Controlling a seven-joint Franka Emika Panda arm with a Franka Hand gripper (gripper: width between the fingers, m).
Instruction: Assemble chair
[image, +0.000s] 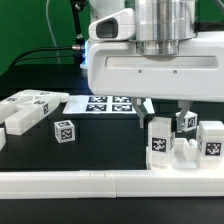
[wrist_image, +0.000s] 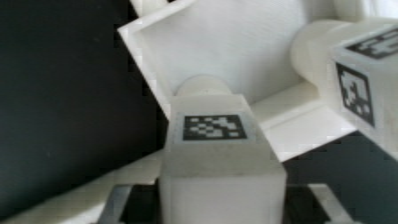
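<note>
In the exterior view, my gripper (image: 166, 112) hangs over a cluster of upright white chair parts (image: 186, 140) with square tags, at the exterior view's right. In the wrist view, the gripper (wrist_image: 221, 205) has its dark pads (wrist_image: 146, 200) against both sides of a white chair leg (wrist_image: 217, 135) with a tag on its face; it is shut on that leg. Behind the leg is a white chair panel (wrist_image: 222, 50), and another tagged chair block (wrist_image: 356, 70) stands beside it. A flat tagged chair panel (image: 36, 100), a tagged block (image: 22, 120) and a small tagged cube (image: 64, 130) lie at the exterior view's left.
The marker board (image: 110, 103) lies flat on the black table behind the parts. A long white border rail (image: 100, 185) runs along the table's front edge. Another white piece (image: 2, 136) shows at the exterior view's left edge. Dark cables hang at the back.
</note>
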